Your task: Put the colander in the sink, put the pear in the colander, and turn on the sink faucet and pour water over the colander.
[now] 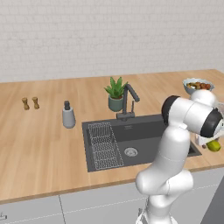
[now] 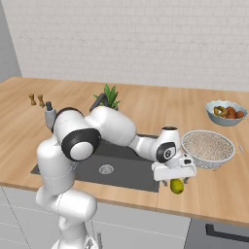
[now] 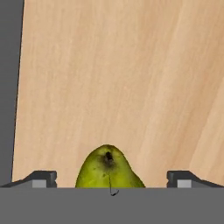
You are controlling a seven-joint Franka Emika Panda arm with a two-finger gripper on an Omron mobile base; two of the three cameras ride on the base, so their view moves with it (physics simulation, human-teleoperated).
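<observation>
Directly below the wide-open two-finger gripper, centred between its two dark fingertips, lies the small yellow-green pear; the jaws grasp nothing. Ordering then runs from largest to smallest.

1. Light wooden countertop: it extends ahead of the jaws and carries the pear.
2. Large dark grey rectangular sink: it sits off to one side of the jaws, apart from the pear, with a flat wire rack inside. The slim dark grey sink faucet stands at its far edge.
3. Round white-silver wire-mesh colander: it rests on the counter just beyond the gripper, not yet in the sink. Judged stiff and light; grip it at the rim.
4. Pear: it lies on its side, stem end facing the hand camera. Judged light, firm, smooth-skinned and rounded, so likely to roll or slip. Close the jaws across the widest part of the body, not the narrow neck.

The sequence calls for the colander first.
</observation>
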